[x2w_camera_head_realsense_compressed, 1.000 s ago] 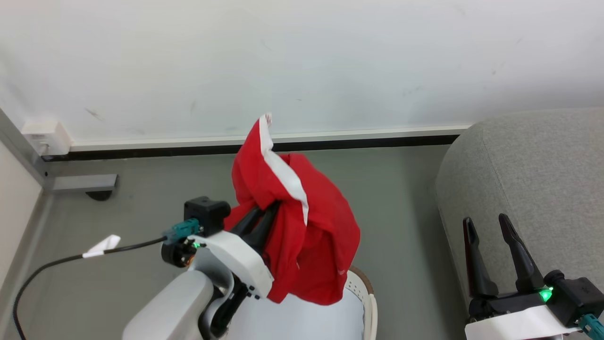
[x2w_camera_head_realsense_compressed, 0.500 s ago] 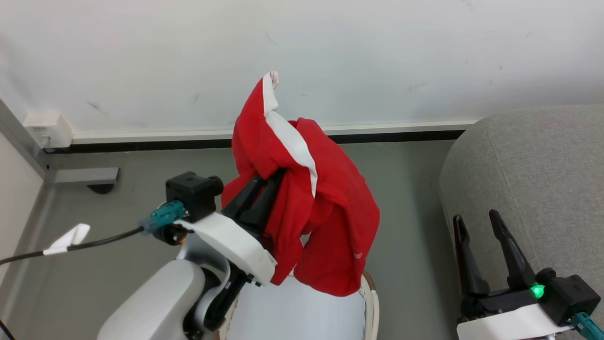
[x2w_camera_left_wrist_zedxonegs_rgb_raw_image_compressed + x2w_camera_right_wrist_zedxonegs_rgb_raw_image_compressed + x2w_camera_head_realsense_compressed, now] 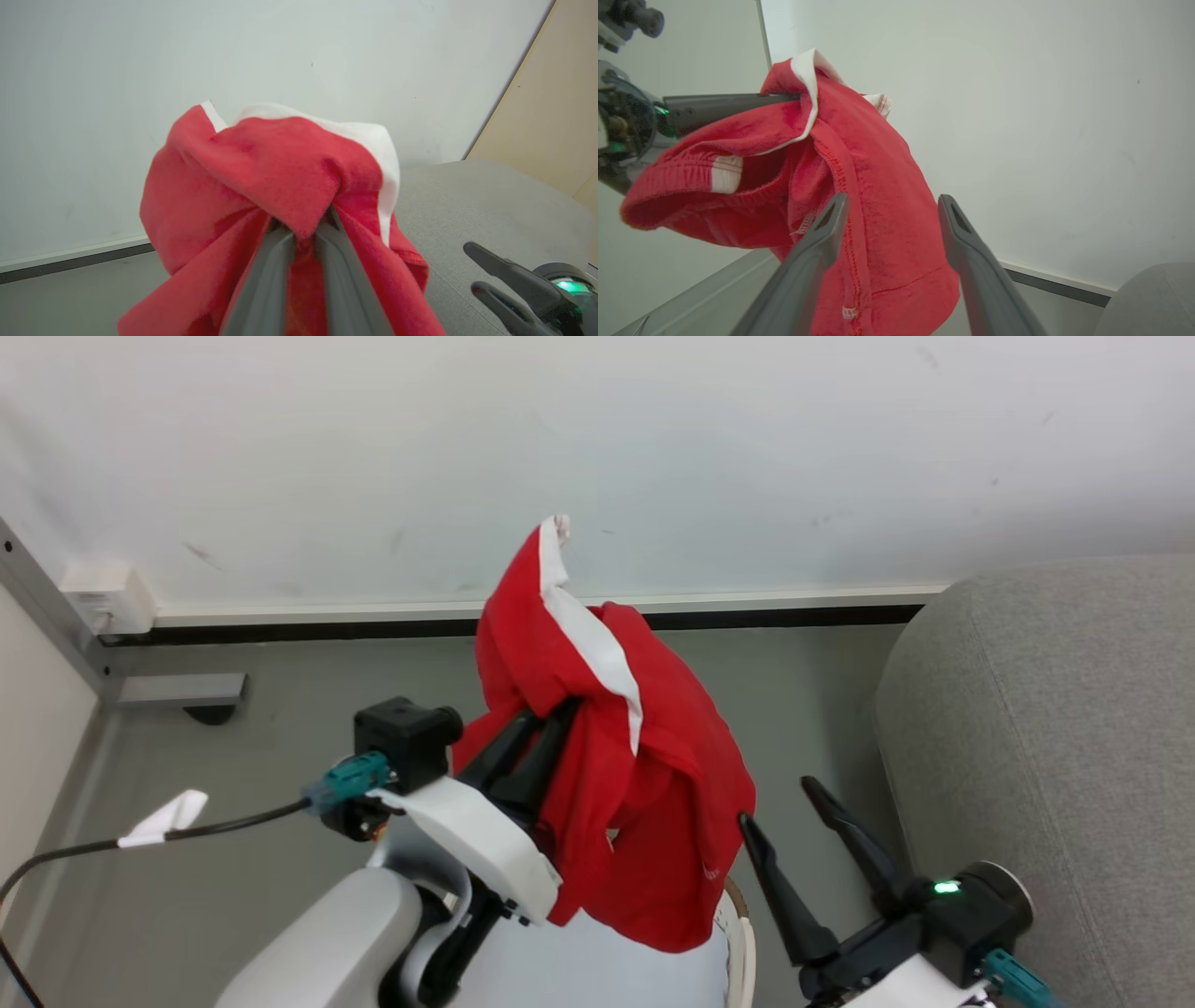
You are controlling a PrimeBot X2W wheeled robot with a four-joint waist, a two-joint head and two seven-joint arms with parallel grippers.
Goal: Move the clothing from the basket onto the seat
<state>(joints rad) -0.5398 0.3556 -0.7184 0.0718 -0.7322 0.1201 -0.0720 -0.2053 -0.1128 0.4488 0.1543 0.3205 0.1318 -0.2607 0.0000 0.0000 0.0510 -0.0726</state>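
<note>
Head view: clothing (image 3: 658, 784) hides L gripper (image 3: 558, 721) tips (clamped).

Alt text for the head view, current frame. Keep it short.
The left gripper, shut, holds the red clothing bunched and hanging over the basket, where a pale cloth lies. The right gripper, open, points toward the clothing's hanging side, with the grey seat to its right.
</note>
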